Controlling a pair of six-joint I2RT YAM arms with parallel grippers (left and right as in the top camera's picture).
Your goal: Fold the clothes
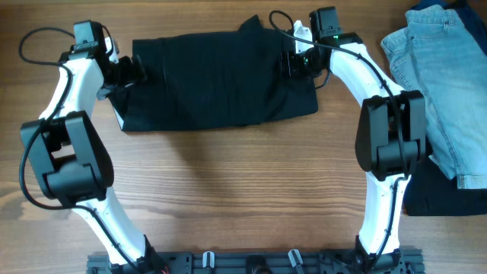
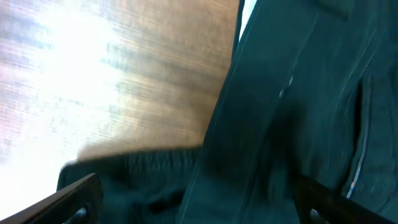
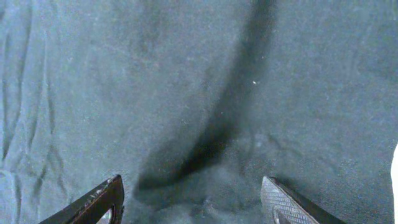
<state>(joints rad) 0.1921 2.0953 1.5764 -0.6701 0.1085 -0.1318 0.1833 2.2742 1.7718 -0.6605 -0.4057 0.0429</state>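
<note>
The black shorts [image 1: 221, 84] are laid flat in a rough rectangle on the wooden table [image 1: 243, 198], between the two claws. Soft, faintly creased cloth is seen beneath the left claw [image 2: 199, 198], its fingers held apart. A dark fold is bunched under the right claw [image 3: 193, 202], likewise released. Light-blue jeans [image 1: 445, 76] and another dark garment [image 1: 441, 198] are seen beyond the right claw.

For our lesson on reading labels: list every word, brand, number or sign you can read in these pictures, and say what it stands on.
No text can be read in any view.
Shorts: plain black, no print or tag showing.
Jeans: no label visible.
The left wrist view is partly blurred; nothing is legible there.
</note>
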